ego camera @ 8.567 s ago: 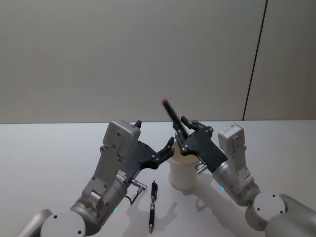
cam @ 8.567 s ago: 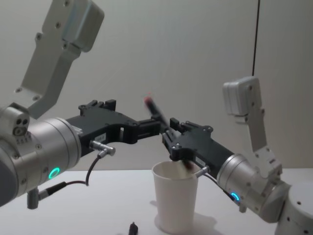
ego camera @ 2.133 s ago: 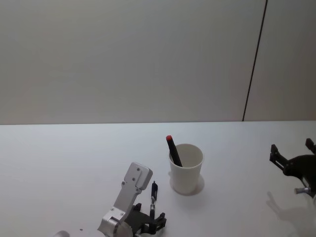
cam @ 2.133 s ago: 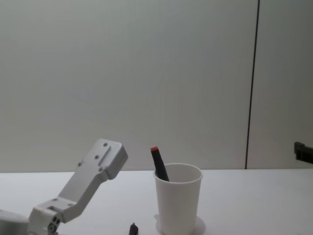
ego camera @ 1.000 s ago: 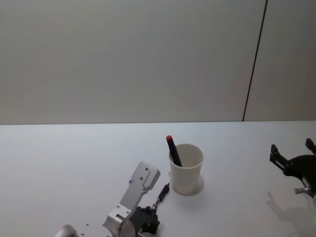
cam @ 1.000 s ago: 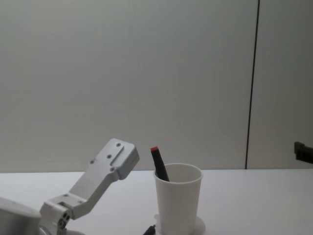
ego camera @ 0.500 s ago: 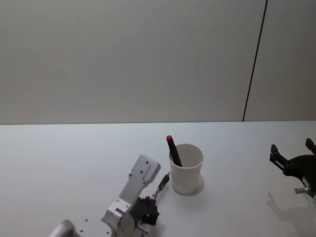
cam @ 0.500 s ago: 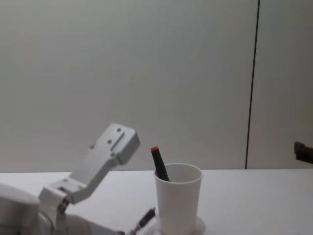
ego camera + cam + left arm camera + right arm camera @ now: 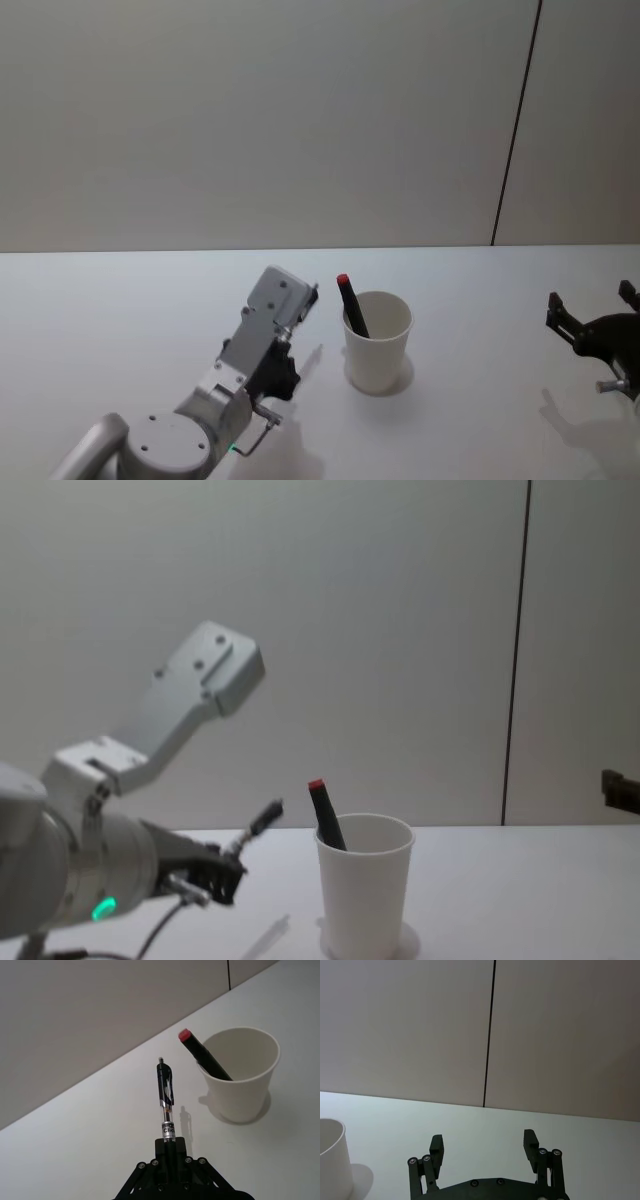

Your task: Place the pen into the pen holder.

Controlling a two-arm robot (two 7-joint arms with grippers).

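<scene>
Pen (image 9: 166, 1102), clear barrel, tapered paper cup (image 9: 245, 1100)

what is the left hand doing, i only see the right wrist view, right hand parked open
Observer: The left hand is shut on a black click pen, clip end pointing away from the hand.
Operator: is it lined up to drop yet
Observer: No. The pen is off the table, left of the pen holder, not over its mouth.
Operator: holder empty
Observer: No, a red-capped marker leans inside it.
</scene>
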